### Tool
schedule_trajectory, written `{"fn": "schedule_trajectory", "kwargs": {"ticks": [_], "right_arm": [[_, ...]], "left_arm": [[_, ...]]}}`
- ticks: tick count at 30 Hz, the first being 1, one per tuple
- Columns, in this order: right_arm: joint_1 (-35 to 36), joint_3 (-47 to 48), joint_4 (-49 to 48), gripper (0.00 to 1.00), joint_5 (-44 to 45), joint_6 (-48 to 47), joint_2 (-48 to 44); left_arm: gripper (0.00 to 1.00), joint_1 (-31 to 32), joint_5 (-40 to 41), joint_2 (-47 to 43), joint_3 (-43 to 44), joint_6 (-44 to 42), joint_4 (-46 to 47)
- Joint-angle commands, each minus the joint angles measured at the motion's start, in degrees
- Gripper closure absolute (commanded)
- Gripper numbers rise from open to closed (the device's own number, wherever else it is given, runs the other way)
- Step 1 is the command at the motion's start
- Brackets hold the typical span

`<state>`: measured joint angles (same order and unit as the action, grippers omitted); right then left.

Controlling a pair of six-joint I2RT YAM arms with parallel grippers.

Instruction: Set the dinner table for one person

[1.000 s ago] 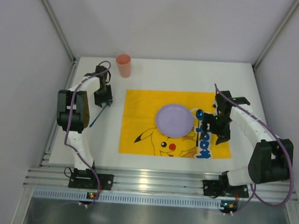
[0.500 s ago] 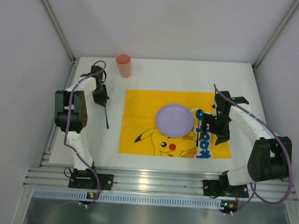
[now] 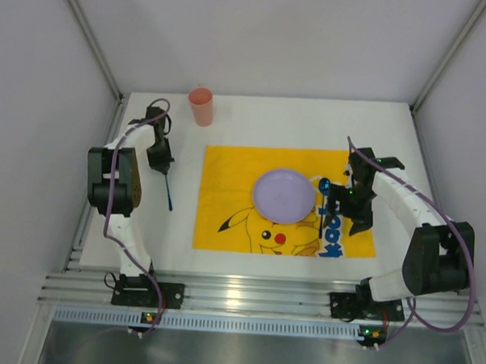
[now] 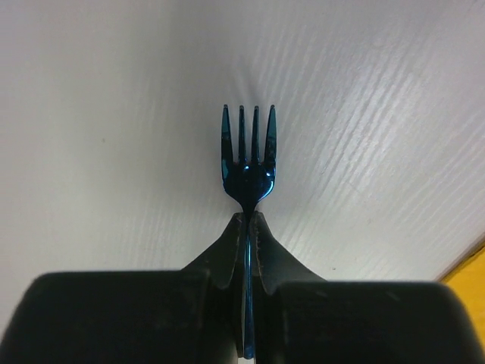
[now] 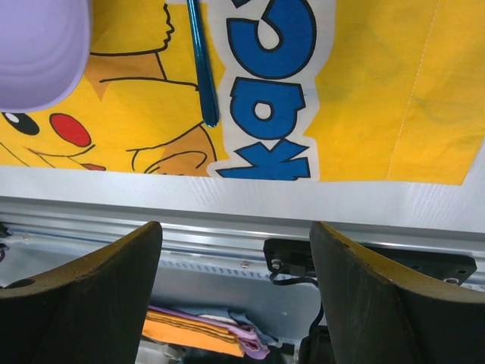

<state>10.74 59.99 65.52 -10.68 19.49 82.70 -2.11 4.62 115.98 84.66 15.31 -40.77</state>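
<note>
My left gripper point(image 3: 165, 171) is shut on the handle of a blue fork point(image 3: 169, 192) and holds it over the white dinner table point(image 3: 255, 125), left of the yellow cloth point(image 3: 227, 169). In the left wrist view the fork point(image 4: 248, 148) sticks out past my shut gripper point(image 4: 248, 221), tines away from me. A purple plate point(image 3: 284, 193) lies on the cloth, with a blue spoon point(image 3: 325, 191) to its right. My right gripper point(image 3: 352, 217) is open and empty over the cloth's right part. Its wrist view point(image 5: 235, 250) shows the spoon handle point(image 5: 202, 68) and plate edge point(image 5: 42, 45).
A pink cup point(image 3: 201, 105) stands on the table at the back left. The ribbed aluminium rail point(image 3: 244, 298) runs along the near edge, also seen in the right wrist view point(image 5: 189, 227). Grey walls close in both sides and the back.
My left gripper has swung the fork from slanting toward the lower left to pointing nearly straight toward the near edge, and shifted slightly to the left. The right arm has not moved.
</note>
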Motion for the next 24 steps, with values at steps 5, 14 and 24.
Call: {"fn": "schedule_trajectory", "kwargs": {"ticks": [5, 14, 24], "right_arm": [[0.42, 1.54, -1.97, 0.21, -1.89, -0.50, -1.92], [0.42, 2.07, -1.09, 0.21, -2.59, -0.24, -4.82], [0.42, -0.83, 0.75, 0.20, -2.24, -0.32, -10.09]], "left_arm": [[1.00, 4.65, 2.85, -10.42, 0.42, 1.91, -3.87], [1.00, 23.37, 3.20, -12.02, -2.75, 13.24, -1.68], [1.00, 31.64, 4.34, -4.37, -0.82, 21.34, 0.17]]}}
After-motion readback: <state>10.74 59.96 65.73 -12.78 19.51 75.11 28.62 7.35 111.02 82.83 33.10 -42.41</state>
